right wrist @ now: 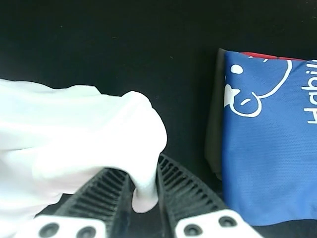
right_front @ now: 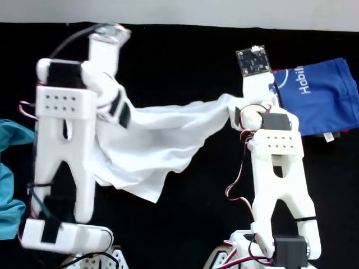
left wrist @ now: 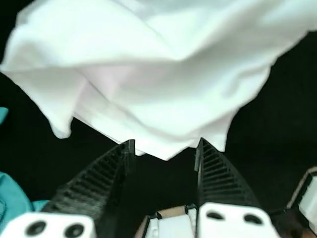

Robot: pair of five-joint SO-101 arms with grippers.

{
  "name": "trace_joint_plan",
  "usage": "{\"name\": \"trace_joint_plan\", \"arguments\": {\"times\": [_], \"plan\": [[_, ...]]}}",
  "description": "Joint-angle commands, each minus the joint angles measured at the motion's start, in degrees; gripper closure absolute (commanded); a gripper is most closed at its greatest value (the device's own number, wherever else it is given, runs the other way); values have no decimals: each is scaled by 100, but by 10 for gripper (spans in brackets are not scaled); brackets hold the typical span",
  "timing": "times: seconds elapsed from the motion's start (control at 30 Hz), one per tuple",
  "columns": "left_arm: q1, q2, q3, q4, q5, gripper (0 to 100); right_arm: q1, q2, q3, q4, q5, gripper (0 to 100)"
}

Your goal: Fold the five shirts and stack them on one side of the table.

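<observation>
The white shirt (right_front: 157, 145) hangs stretched over the middle of the worktop (right_front: 185, 50), with the right gripper (right wrist: 144, 191) pinching its right end and the left gripper (left wrist: 163, 148) open above its left part. It looks mid-fold to me, so next the left needs a firm pinch. The folded blue shirt (right_front: 322, 95) waits far right.

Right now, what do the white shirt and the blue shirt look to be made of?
The white shirt: soft, thin matte fabric, likely a cotton knit; it drapes in loose folds. The blue shirt: fabric with a fine grain and white print, perhaps synthetic; it lies flat and smooth.
</observation>
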Motion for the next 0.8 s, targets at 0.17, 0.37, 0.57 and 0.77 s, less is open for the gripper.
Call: {"name": "trace_joint_plan", "arguments": {"times": [0.17, 0.37, 0.57, 0.77], "plan": [[1446, -1684, 3292, -932, 229, 797, 57, -40, -31, -84, -35, 993], [1824, -2070, 5789, -3103, 246, 795, 57, -40, -22, -84, -35, 993], [1824, -2053, 6826, -4615, 255, 793, 57, -4, -22, -84, -35, 993], [1824, -2044, 7266, -5521, 273, 793, 57, -4, -22, -84, -35, 993]]}}
